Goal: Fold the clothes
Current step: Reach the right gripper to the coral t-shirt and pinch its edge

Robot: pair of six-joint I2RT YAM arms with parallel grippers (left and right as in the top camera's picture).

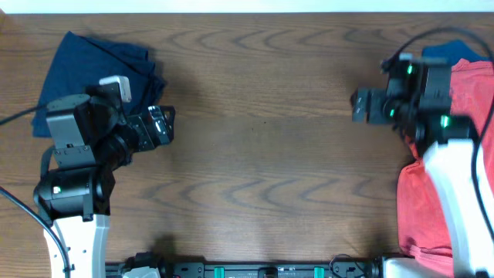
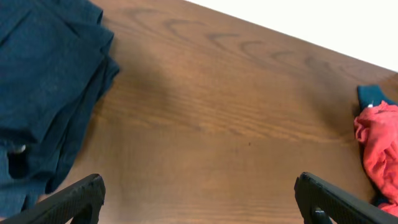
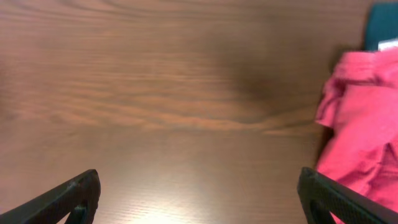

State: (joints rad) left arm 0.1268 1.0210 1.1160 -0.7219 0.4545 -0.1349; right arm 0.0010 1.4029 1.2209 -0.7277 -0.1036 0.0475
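Evidently left gripper (image 1: 160, 127) and right gripper (image 1: 361, 106) gape empty; a careless pinch may drag the crumpled red shirt (image 1: 436, 201) off the bench's (image 1: 262, 154) right edge.

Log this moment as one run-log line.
left gripper: open, empty | right gripper: open, empty | navy garment: left side | red shirt: bunched, right edge | blue garment: beside red shirt | fold: not started
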